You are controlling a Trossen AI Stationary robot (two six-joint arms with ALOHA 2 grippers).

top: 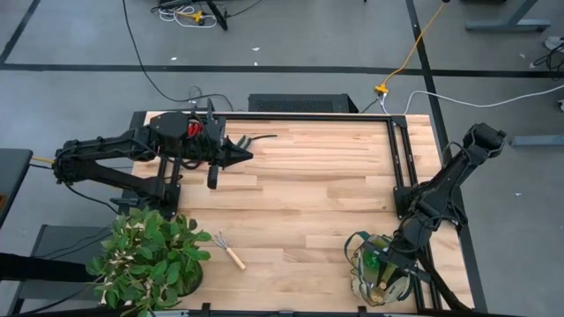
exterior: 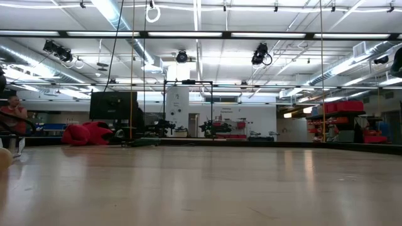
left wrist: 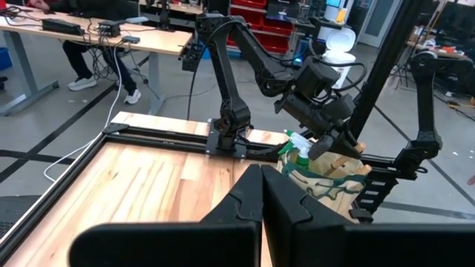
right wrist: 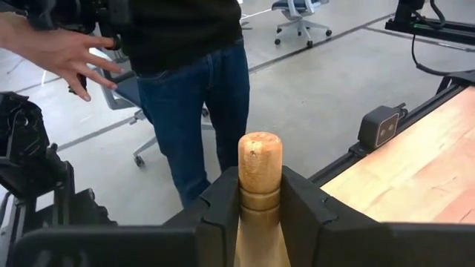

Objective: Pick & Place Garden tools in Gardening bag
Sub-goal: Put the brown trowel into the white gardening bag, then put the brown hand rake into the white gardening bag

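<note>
My right gripper [right wrist: 260, 200] holds a wooden handle [right wrist: 260, 167] tight between its fingers, right over the bag [top: 374, 273].

The bag sits at the table's [top: 317, 176] near right corner. A small rake [top: 227, 249] lies on the table beside the plant [top: 150, 260]. My left gripper [top: 242, 157] is closed, holding nothing, over the far left side.

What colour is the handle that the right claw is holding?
Light, pale tan wood: the rounded wooden handle sits between the right claw fingers, clearest in the right wrist view.
</note>
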